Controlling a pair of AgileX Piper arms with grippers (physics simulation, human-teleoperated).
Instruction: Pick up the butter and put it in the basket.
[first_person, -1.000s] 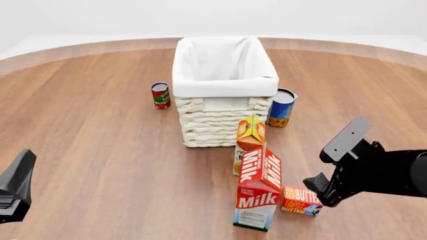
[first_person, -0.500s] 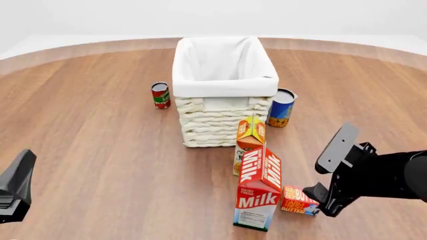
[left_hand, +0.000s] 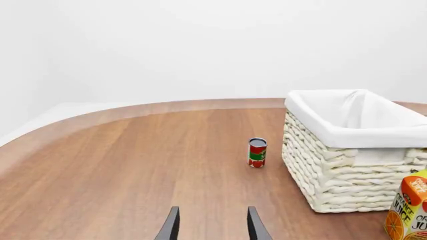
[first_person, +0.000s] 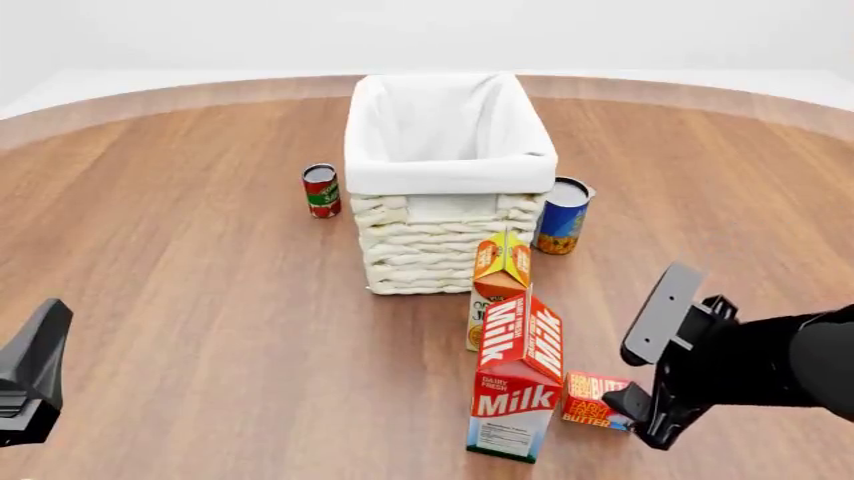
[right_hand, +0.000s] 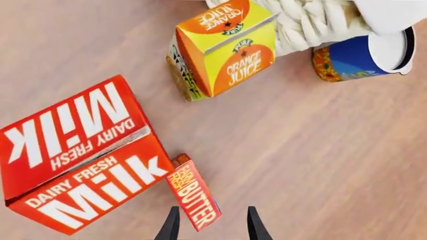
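Note:
The butter (first_person: 594, 398) is a small red-orange box lying on the table just right of the milk carton (first_person: 518, 380). My right gripper (first_person: 641, 412) hangs low right beside it, on its right. In the right wrist view the butter (right_hand: 193, 192) lies slantwise against the milk carton (right_hand: 87, 155), and its near end reaches between the open fingers of the right gripper (right_hand: 211, 226), which do not touch it. The white wicker basket (first_person: 427, 245) stands behind, at the table's middle. My left gripper (left_hand: 212, 224) is open over bare wood, far to the left (first_person: 30, 375).
An orange juice carton (first_person: 502, 272) stands between the milk and the basket. A blue can (first_person: 563, 215) sits at the basket's right front corner, a red can (first_person: 320, 190) at its left. The left wrist view shows the basket (left_hand: 333, 175) and red can (left_hand: 257, 152).
My right gripper has sunk lower and drawn closer to the butter, tilting more steeply. The butter, cartons and left arm have not moved.

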